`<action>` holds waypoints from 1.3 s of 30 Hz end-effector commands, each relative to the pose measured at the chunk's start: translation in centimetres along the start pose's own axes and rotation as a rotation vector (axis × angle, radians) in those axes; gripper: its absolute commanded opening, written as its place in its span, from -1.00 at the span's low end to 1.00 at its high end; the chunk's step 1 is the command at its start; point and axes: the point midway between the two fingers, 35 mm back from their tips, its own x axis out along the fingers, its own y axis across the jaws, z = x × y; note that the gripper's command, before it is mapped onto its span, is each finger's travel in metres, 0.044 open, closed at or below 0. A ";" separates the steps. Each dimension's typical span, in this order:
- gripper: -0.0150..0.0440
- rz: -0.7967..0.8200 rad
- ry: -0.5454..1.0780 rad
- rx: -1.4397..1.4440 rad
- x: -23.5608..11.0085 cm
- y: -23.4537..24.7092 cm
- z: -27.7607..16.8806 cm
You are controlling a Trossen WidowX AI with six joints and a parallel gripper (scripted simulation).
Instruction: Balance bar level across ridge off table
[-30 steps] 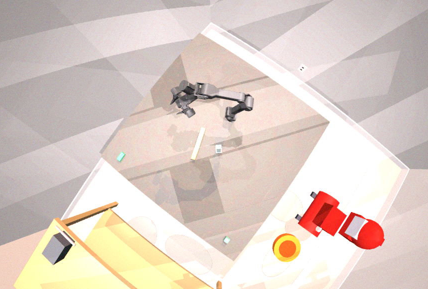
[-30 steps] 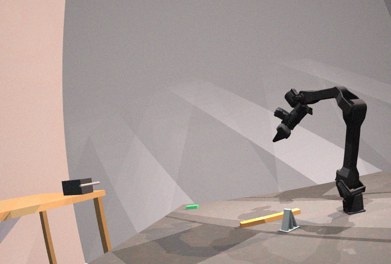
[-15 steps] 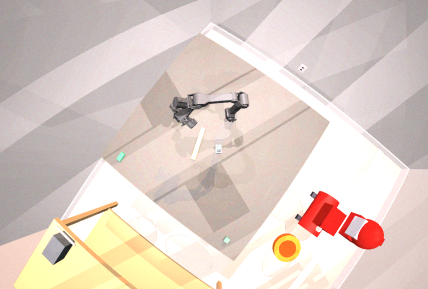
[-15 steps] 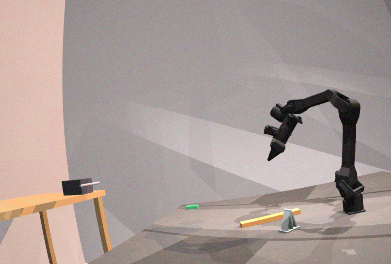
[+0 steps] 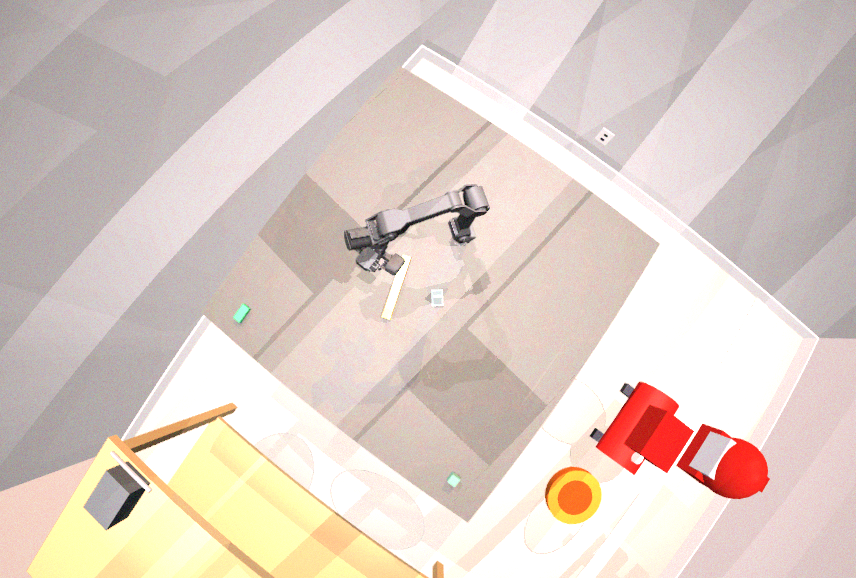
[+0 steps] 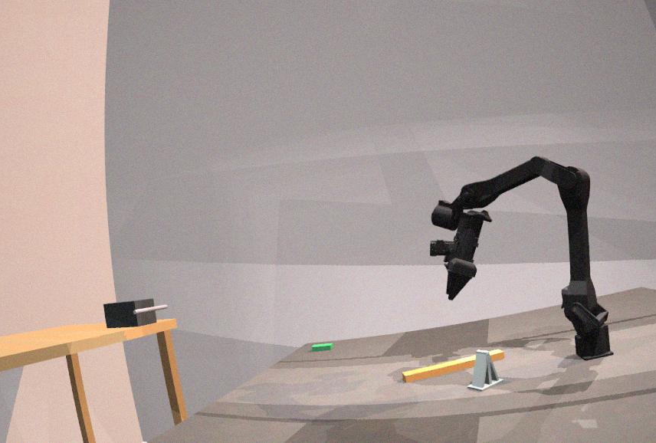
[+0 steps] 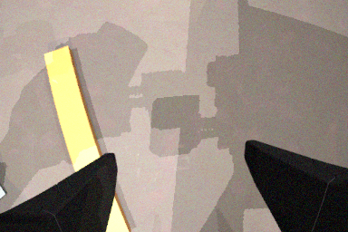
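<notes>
The yellow-orange bar [image 5: 396, 287] [image 6: 451, 365] [image 7: 72, 115] lies flat on the brown table top [image 5: 545, 272] [image 6: 339, 386]. The ridge [image 5: 436, 297] [image 6: 484, 370], a small pale grey wedge stand, stands upright a short way beside the bar and does not touch it. My gripper [image 5: 378, 262] [image 6: 451, 295] [image 7: 181, 156] is open and empty. It hangs well above the table, pointing down, near the bar's end closest to the arm. In the wrist view the bar runs past the left finger and nothing lies between the fingers.
A green block [image 5: 241, 313] [image 6: 321, 346] lies at the table's far side, and a teal block [image 5: 453, 479] lies near another edge. The arm's base [image 5: 463, 231] [image 6: 590, 339] stands close to the ridge. A wooden side table with a black box [image 5: 114, 496] [image 6: 128, 312] stands off the table.
</notes>
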 end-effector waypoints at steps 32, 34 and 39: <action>0.58 0.164 0.421 -0.247 9.8 9.2 -5.1; 0.58 0.164 0.421 -0.247 10.2 9.3 -5.3; 0.58 0.164 0.421 -0.247 10.3 9.3 -5.4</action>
